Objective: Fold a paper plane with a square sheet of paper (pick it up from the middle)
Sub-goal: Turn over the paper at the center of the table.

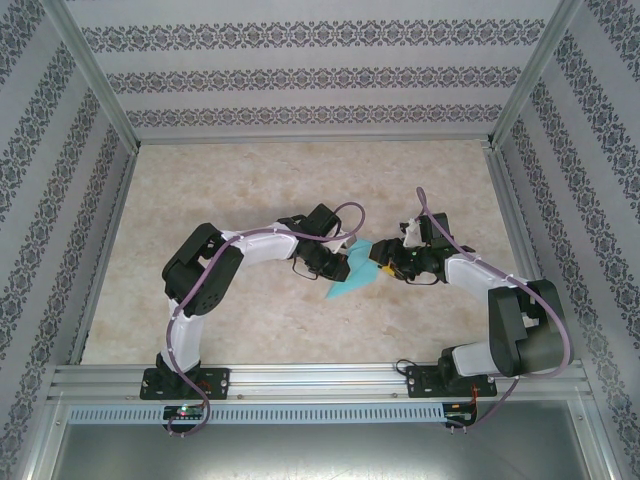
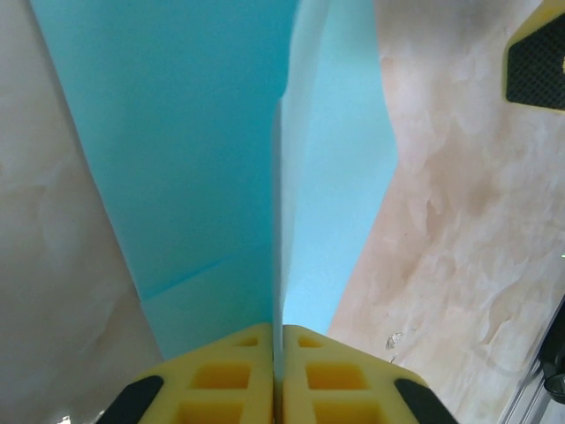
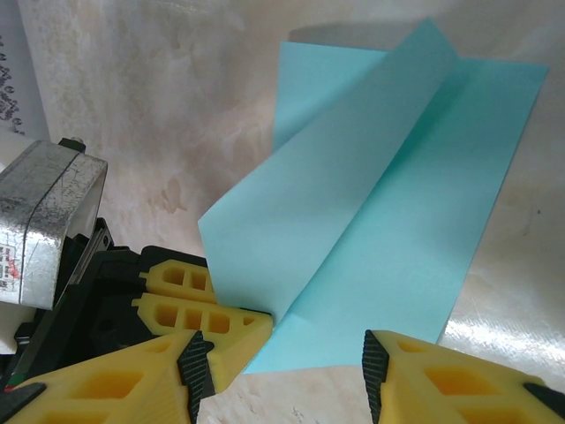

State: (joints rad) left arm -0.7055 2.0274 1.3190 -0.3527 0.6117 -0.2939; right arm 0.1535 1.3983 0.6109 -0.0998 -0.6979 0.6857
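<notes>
The left gripper (image 2: 276, 340) was clamped shut on the raised central crease of the turquoise paper plane (image 2: 203, 177), which lay over the middle of the marbled table (image 1: 250, 180) between both arms. The right gripper (image 3: 284, 353) stood open astride the plane's end, its pads (image 3: 371, 371) apparently not touching it.

Far end of paper plane (image 2: 194, 159) (cropped)

It looks like a robot lab cell: an aluminium frame (image 1: 320, 378) and wallpapered panels (image 1: 300, 75) enclose a marble-patterned table (image 1: 250, 180).
</notes>
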